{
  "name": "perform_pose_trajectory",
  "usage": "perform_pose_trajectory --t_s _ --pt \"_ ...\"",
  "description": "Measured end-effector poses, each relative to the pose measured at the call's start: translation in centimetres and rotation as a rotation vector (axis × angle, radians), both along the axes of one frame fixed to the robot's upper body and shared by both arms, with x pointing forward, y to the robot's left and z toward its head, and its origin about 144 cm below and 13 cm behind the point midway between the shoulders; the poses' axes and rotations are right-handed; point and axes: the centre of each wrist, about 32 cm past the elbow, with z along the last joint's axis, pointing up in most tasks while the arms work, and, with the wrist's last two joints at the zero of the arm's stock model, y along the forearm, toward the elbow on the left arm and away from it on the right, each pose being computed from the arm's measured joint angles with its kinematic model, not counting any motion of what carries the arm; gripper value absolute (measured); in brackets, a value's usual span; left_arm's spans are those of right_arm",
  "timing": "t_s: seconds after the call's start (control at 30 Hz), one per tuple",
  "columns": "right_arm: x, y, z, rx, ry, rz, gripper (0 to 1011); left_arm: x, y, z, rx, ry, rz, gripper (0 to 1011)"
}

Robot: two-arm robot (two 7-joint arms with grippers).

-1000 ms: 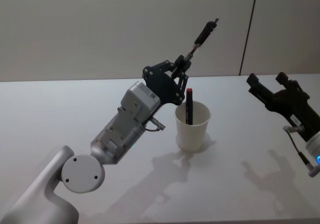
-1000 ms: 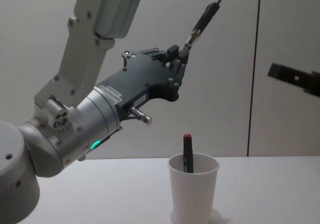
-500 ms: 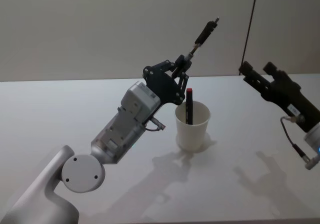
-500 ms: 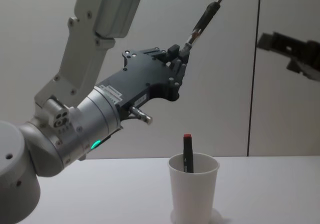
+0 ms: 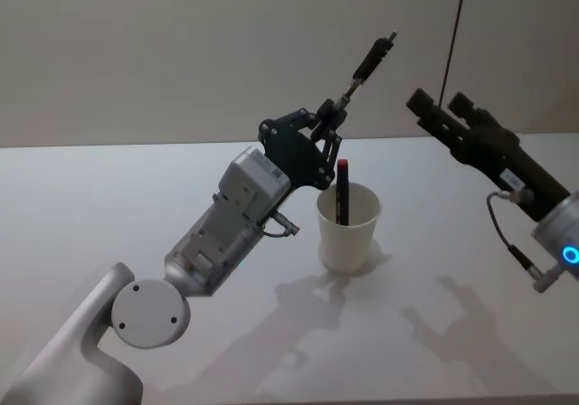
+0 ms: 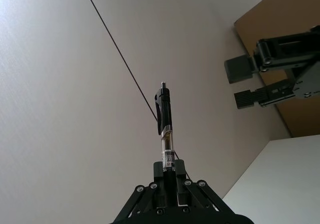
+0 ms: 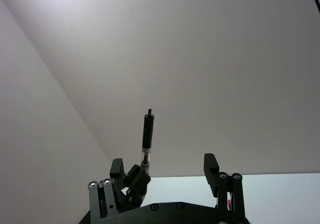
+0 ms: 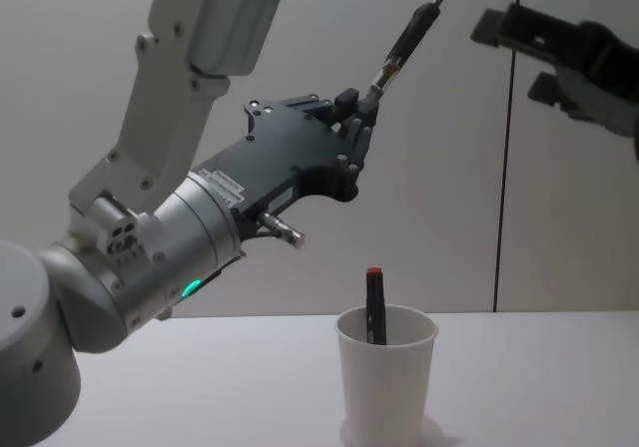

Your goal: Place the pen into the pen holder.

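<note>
The left gripper (image 5: 332, 118) is pinched tight on the lower end of the pen (image 5: 366, 60), holding it in the air well above the cup (image 5: 348, 238) and apart from it. The cup stands upright on the table (image 5: 109, 206), well in from the edges. A red-topped marker (image 5: 342, 188) leans inside against its left wall, the red top poking out above the rim. The rest of the cup's mouth, to the marker's right, is open. The pen's long axis slants, with the clip end up and off to the right and the other end down between the fingers. The right gripper (image 5: 441, 114), fingers spread, hangs at about the height of the pen's top, to its right, with open air between them.
</note>
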Motion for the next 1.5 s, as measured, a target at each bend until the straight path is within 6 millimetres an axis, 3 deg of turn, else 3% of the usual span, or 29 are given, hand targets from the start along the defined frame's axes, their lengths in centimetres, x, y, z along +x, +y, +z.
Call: perform_pose_trajectory --t_s 1.37,1.5 --pt "1.7 7.2 4.9 -0.024 0.097 -0.127 1002 0.0 0.0 0.0 0.0 0.0 0.0 136" --pt "1.9 7.6 5.1 -0.026 0.104 -0.124 946 0.0 0.0 0.0 0.0 0.0 0.0 136"
